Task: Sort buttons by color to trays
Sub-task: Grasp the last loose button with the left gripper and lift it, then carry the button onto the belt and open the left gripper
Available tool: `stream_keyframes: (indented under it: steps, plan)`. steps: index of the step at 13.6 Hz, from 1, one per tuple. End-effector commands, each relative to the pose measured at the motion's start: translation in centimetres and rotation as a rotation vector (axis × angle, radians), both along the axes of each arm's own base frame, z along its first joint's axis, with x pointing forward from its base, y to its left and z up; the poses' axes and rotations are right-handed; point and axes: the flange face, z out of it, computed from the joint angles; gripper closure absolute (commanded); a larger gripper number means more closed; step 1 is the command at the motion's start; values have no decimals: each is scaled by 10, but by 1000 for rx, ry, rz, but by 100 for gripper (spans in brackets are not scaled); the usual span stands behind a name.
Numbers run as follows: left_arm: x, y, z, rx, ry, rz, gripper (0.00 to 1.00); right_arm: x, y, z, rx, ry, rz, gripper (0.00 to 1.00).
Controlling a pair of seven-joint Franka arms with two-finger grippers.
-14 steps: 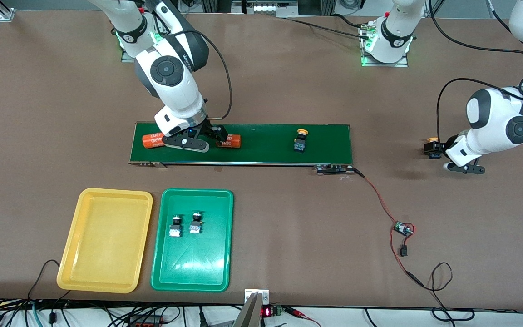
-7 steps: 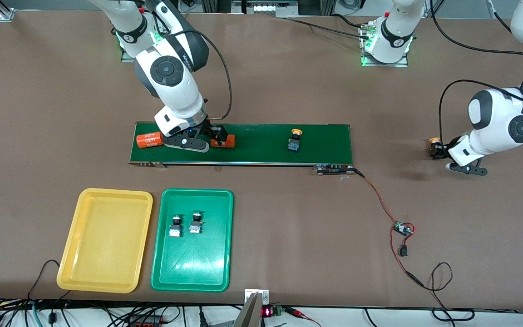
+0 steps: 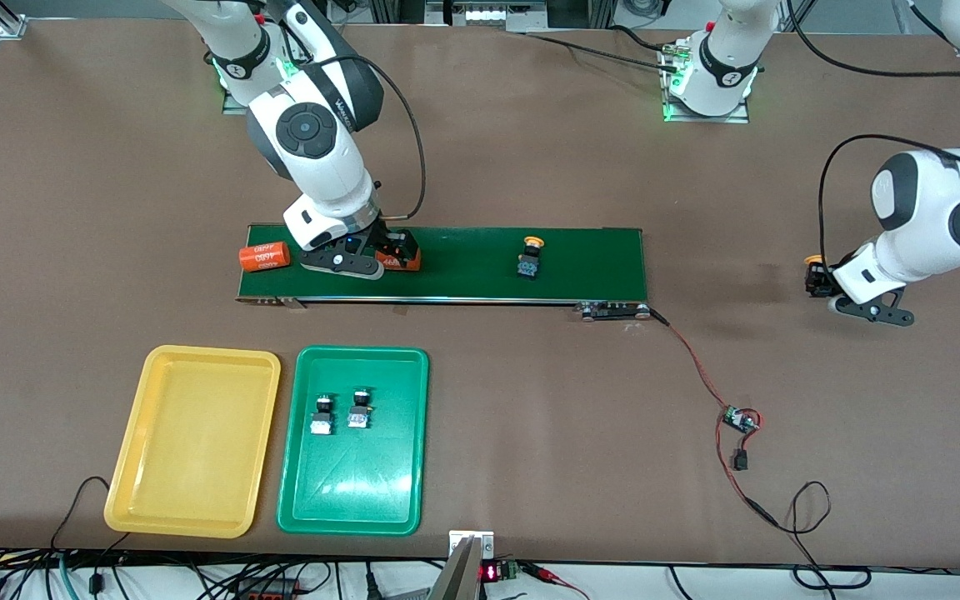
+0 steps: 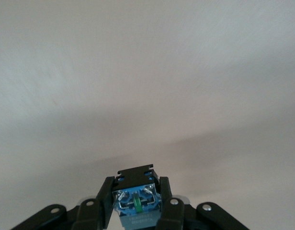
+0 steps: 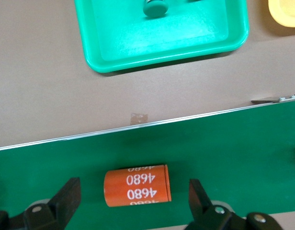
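Note:
My left gripper (image 3: 818,282) is shut on a yellow-capped button (image 3: 813,263) over the bare table at the left arm's end. In the left wrist view the button's blue-grey base (image 4: 136,205) sits clamped between the fingers (image 4: 107,197). A second yellow-capped button (image 3: 530,257) stands on the dark-green belt (image 3: 588,262). Two green-capped buttons (image 3: 322,412) (image 3: 358,408) lie in the green tray (image 3: 355,492). The yellow tray (image 3: 197,442) beside it holds nothing. My right gripper (image 3: 372,254) hangs open high over the belt, with an orange cylinder (image 5: 137,185) lying below its spread fingers (image 5: 68,194), untouched.
Another orange cylinder (image 3: 264,256) lies at the belt's end toward the right arm. A red and black cable with a small circuit board (image 3: 738,418) runs from the belt's other end toward the front camera. Both trays sit nearer the front camera than the belt.
The left gripper shut on the yellow-capped button and carried it toward the left arm's end of the table. Both cylinders and the other yellow button slid along the belt toward the right arm's end.

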Motion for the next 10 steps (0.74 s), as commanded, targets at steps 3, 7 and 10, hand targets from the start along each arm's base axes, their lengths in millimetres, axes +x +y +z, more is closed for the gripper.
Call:
stream_keyframes:
  steps: [3,7,10]
  plan:
    - [16,-102,55,-46,-44,-84,98,2,0,3,-10,-8,-4,0]
    - [9,-210,56,-155,-30,-48,100,2,0,3,-9,-10,-4,0]
    - [-8,-285,43,-165,5,16,100,3,-1,4,-10,-10,-7,0]
